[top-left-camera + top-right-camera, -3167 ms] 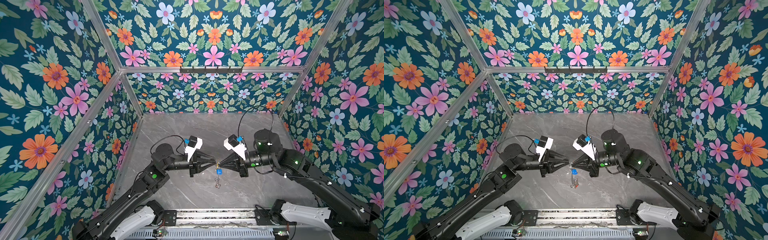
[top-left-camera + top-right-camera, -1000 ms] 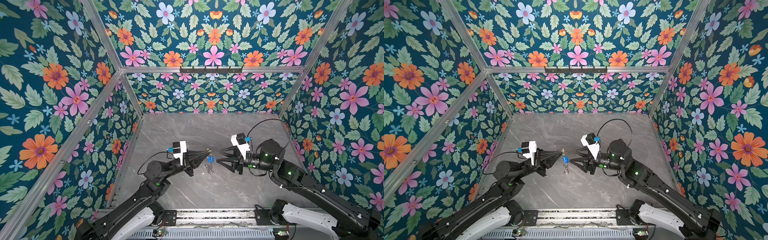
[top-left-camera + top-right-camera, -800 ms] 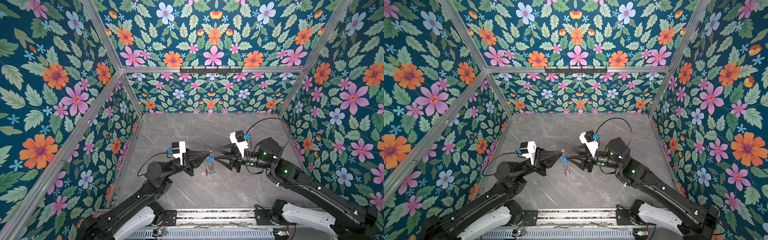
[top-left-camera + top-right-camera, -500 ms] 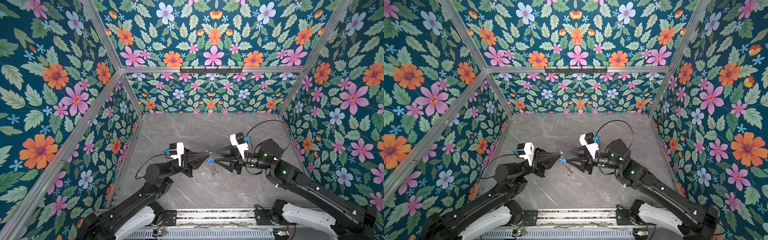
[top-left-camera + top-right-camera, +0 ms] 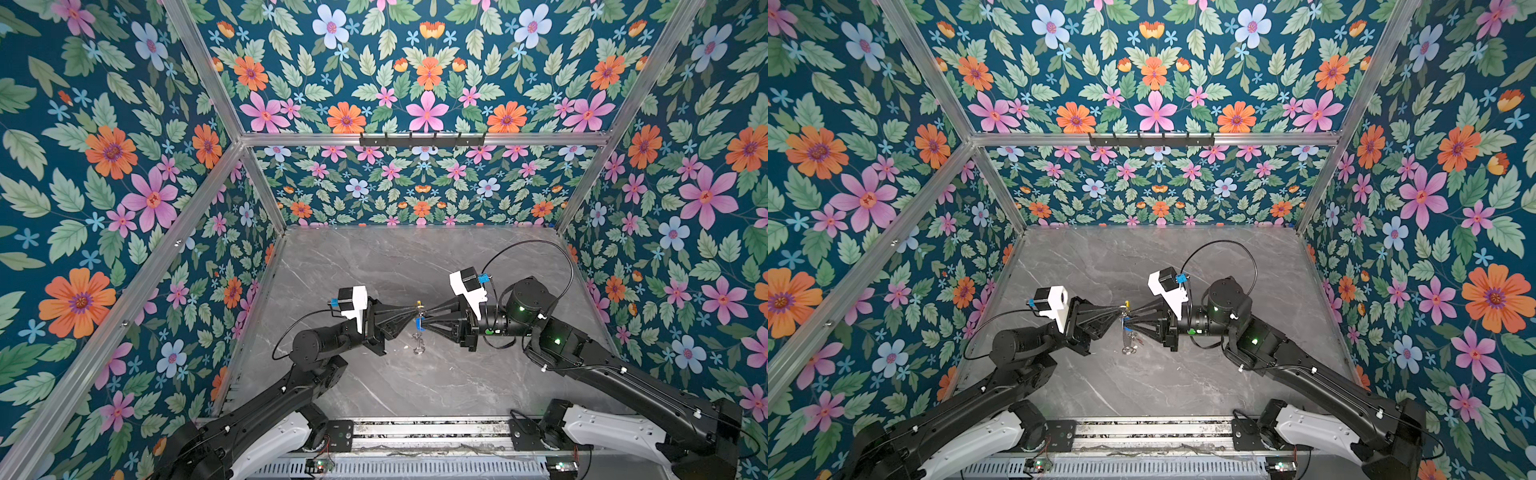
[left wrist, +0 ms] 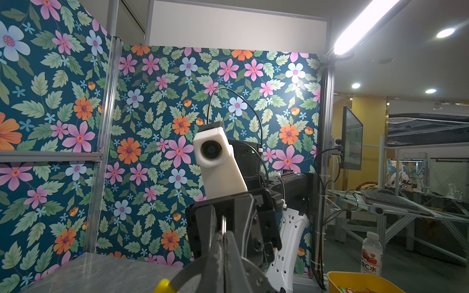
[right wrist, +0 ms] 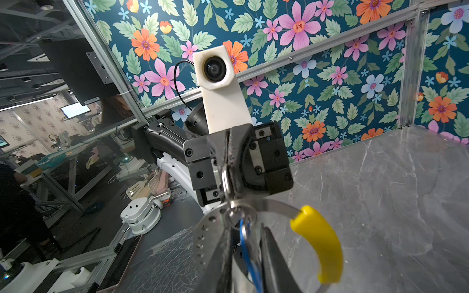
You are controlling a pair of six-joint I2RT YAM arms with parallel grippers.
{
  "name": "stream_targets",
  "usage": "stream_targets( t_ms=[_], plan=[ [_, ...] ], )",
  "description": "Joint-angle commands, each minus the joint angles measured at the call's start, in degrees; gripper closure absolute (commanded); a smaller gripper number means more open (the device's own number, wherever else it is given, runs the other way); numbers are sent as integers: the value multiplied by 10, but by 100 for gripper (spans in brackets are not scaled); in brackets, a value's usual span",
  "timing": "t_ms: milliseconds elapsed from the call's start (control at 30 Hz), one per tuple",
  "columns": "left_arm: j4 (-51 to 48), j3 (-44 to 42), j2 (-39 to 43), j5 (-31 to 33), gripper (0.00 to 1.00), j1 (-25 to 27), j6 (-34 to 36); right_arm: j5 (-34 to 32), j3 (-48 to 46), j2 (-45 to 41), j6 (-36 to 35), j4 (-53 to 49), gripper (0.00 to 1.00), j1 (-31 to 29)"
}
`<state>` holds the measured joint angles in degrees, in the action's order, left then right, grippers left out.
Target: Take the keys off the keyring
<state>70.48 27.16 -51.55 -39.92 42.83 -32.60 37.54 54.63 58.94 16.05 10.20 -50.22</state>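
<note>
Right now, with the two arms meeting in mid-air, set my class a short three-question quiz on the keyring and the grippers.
1. True or false: the left gripper clamps the keyring by its yellow arc.
2. Pick one: the tag hanging at the tips of the right gripper is A red, B blue, C green.
3. Short answer: which gripper is shut on the keyring's grey rim?

Key: 1 false, the yellow arc is free; 2 B; 3 left.
</note>
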Motion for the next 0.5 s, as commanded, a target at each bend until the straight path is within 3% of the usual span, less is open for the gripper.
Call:
stream_targets(
  t_ms=[0,233,467],
  plan=[
    [38,-3,-1,8,100,0,-2,15,9,8,-1,31,79,-5],
    [45,-8,2,15,100,0,-1,16,14,25,1,26,83,-13],
    [43,-7,5,13,100,0,0,1,12,19,-2,13,92,-15]
  ],
)
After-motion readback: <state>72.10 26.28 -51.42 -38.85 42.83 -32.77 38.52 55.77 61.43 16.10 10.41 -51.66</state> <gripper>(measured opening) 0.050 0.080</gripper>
